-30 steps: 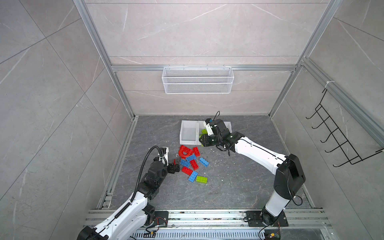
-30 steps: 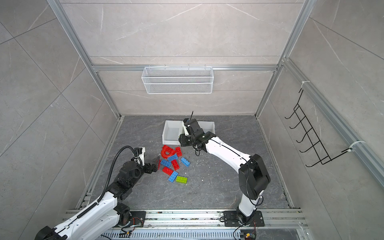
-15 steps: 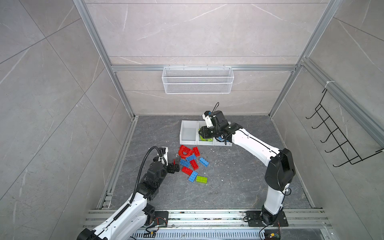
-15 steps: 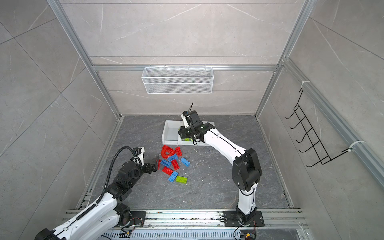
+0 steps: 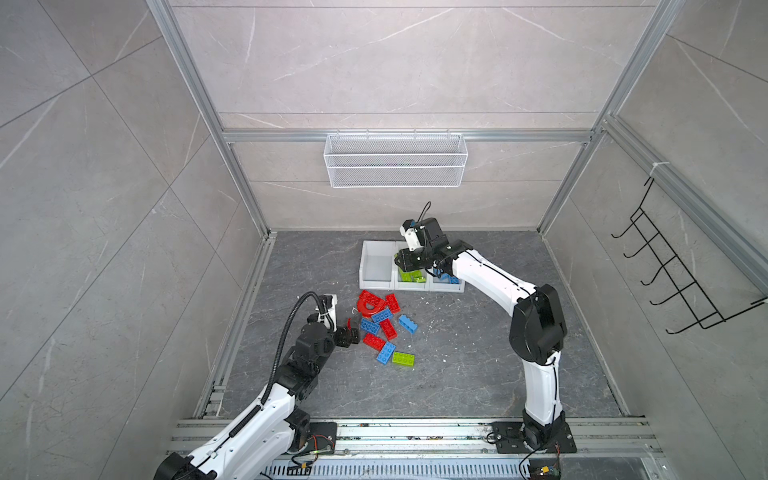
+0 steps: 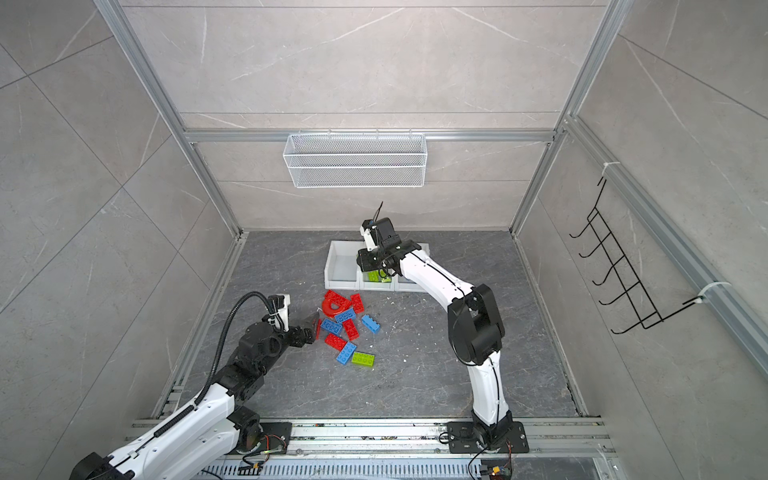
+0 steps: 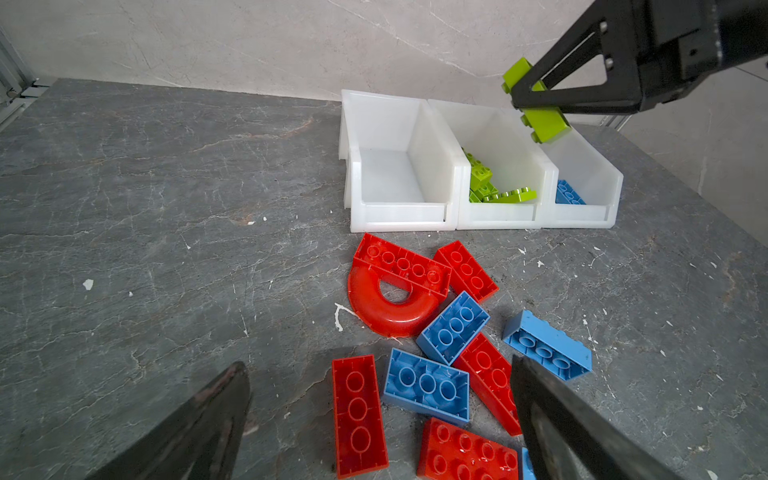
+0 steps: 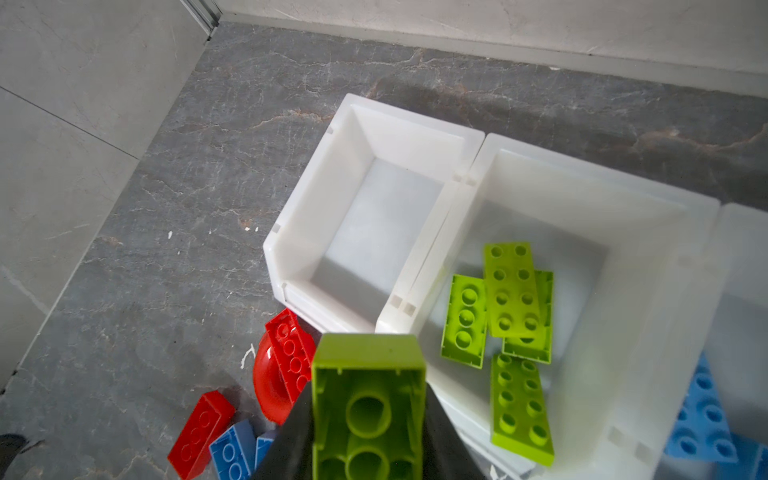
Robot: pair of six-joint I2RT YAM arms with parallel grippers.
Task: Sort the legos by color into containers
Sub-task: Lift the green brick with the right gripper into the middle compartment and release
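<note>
- The left tool [image 5: 351, 328] [image 7: 376, 370] is hovering low at the near-left edge of the pile, jaws standing wide apart and gripping nothing; a red brick [image 7: 357, 411] is lying flat between its fingers in the left wrist view; whether they are touching it, I cannot tell.
- Just beyond, the loose bricks are lying scattered on the grey worktop [image 5: 478, 365]; a stray lime brick [image 5: 403, 358] is sitting nearest, just beside a blue brick [image 5: 385, 352]; more red and blue ones are crowding together behind them; the red arch [image 5: 368, 306] is lying at the far end of the pile.
- Farther back, three white bins [image 5: 376, 284] are sitting joined in a row; the left-hand bin [image 7: 395, 216] is showing its white floor; the middle bin [image 7: 498, 216] is holding lime bricks [image 8: 511, 291]; the right-hand bin [image 7: 582, 216] is holding blue bricks [image 8: 702, 415].
- The right tool [image 5: 405, 262] [image 8: 368, 411] is hanging above the middle bin, jaws clamped on a held lime brick [image 7: 544, 120]; the brick is riding clear above the rims, its hollow underside facing the right wrist camera.
- Farthest off, a wire basket [image 5: 395, 166] is hanging on the back wall.
</note>
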